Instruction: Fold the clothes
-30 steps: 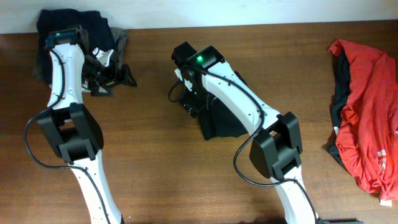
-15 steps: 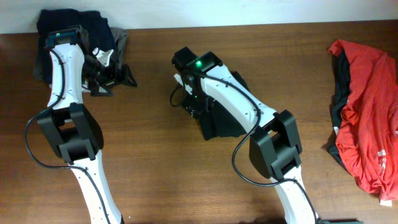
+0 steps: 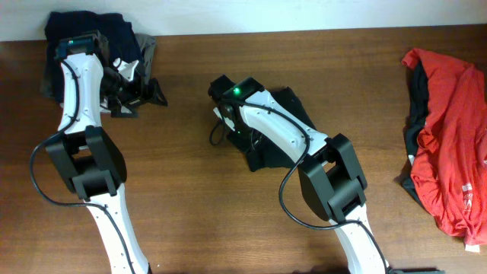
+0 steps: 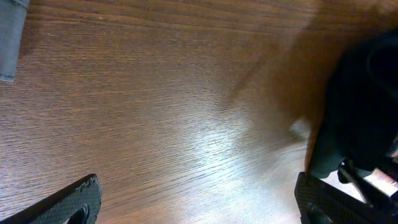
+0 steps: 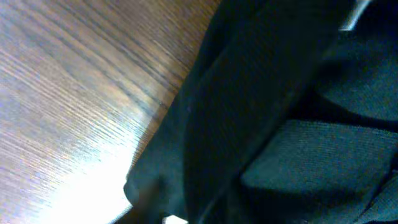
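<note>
The black garment (image 3: 266, 158) lies crumpled at the table's middle, partly under my right arm. My right gripper (image 3: 227, 125) is down on its left edge. In the right wrist view the black garment (image 5: 267, 93) fills most of the picture, and a fold of it is gathered between the closing jaws; the fingers themselves are blurred. My left gripper (image 3: 141, 91) hovers at the back left, open, with only bare wood between its fingertips (image 4: 68, 205). A red garment (image 3: 449, 137) lies spread at the right edge, a dark one under it.
A pile of dark clothes (image 3: 91, 30) sits in the back left corner behind the left arm. A grey fabric edge (image 4: 9, 37) shows in the left wrist view's upper corner. Bare wooden table (image 3: 183, 198) lies between the arms.
My right gripper has shifted slightly toward me and down onto the black garment's edge and is closing. The left arm has not moved.
</note>
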You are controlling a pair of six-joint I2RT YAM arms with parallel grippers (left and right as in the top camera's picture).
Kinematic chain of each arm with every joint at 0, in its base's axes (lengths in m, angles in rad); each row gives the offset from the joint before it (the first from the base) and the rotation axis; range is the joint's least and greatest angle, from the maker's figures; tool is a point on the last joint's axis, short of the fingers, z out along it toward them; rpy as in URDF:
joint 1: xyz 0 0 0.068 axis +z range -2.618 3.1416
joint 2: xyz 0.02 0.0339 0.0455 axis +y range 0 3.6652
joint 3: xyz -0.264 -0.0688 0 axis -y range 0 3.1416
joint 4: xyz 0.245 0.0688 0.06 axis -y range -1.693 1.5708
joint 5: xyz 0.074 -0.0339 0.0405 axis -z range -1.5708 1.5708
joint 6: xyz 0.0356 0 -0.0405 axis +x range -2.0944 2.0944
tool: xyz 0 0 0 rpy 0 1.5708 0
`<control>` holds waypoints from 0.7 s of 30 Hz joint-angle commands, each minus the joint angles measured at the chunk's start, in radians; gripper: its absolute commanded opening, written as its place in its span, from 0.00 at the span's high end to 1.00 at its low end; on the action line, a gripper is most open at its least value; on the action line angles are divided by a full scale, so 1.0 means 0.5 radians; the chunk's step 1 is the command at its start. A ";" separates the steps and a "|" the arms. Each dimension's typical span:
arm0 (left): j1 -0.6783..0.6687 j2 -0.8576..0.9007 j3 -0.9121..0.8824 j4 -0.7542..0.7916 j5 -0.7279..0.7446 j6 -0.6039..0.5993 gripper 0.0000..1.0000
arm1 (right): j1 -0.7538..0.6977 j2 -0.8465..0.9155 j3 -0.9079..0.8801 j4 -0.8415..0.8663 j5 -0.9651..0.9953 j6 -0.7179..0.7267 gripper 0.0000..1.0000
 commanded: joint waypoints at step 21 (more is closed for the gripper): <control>-0.012 -0.068 0.026 0.013 0.014 0.034 0.01 | 0.237 -0.033 -0.002 -0.266 0.015 0.317 0.96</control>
